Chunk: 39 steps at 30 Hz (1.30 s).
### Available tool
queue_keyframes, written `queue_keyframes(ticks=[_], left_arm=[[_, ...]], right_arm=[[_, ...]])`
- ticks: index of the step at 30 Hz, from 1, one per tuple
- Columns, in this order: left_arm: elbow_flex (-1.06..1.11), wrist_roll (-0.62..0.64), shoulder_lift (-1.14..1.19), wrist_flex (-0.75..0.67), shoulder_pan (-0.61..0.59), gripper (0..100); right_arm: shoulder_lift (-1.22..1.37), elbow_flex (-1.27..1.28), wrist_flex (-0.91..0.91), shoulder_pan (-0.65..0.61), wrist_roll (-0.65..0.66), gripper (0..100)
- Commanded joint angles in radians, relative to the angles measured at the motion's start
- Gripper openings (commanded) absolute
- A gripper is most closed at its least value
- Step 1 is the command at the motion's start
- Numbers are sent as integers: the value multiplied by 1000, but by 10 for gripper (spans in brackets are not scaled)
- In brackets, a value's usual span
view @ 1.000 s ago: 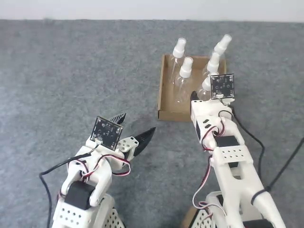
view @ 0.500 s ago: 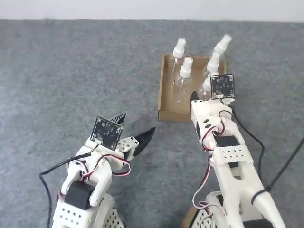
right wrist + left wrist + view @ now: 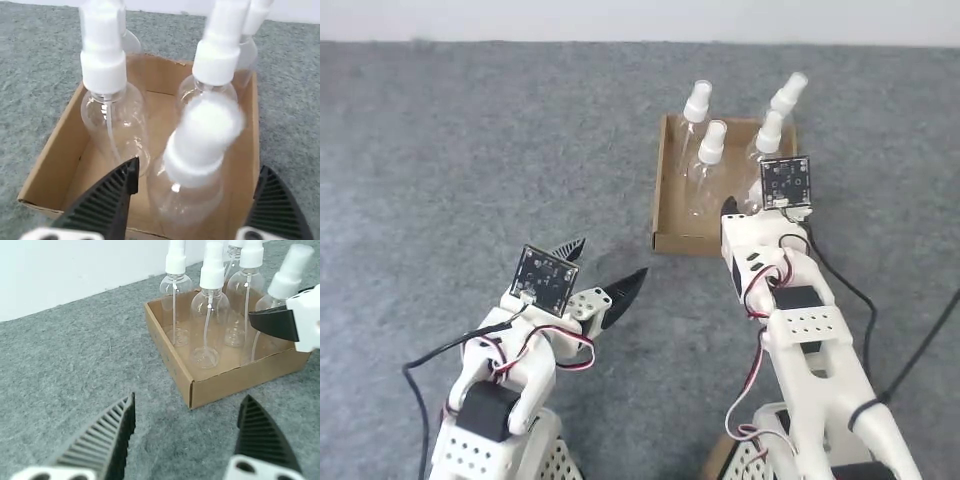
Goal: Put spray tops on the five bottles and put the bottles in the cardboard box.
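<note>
The right gripper (image 3: 199, 165), jaws spread wide and gripping nothing, straddles the tilted nearest spray bottle (image 3: 205, 130) inside the cardboard box (image 3: 682, 242), having shifted slightly since a second ago, while the left gripper (image 3: 613, 256) stays wide open and empty over the tabletop (image 3: 470, 150) short of the box.

Five bottles (image 3: 209, 315) can be counted in the left wrist view, one of them partly hidden behind the others. There are five spray tops (image 3: 212, 265), one on each bottle; in the high view four tops can be counted. One box (image 3: 240, 382). Two arms, the left arm (image 3: 510, 385) and right arm (image 3: 810, 335), with two grippers: left gripper (image 3: 190, 401), right gripper (image 3: 199, 167).
</note>
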Motion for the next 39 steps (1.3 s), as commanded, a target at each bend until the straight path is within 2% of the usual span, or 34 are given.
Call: queue_keyframes(ticks=[1, 11, 28, 39], left_arm=[[-4, -11, -11, -26, 0, 302], [-4, -11, -11, -26, 0, 302], [-4, -11, -11, -26, 0, 302], [-5, -11, -11, -26, -8, 302]], right_arm=[[-59, -11, 7, -7, 15, 303], [-134, -49, 16, -1, 15, 304], [-346, -285, 364, 1, 15, 304], [-562, -290, 616, 2, 15, 303]])
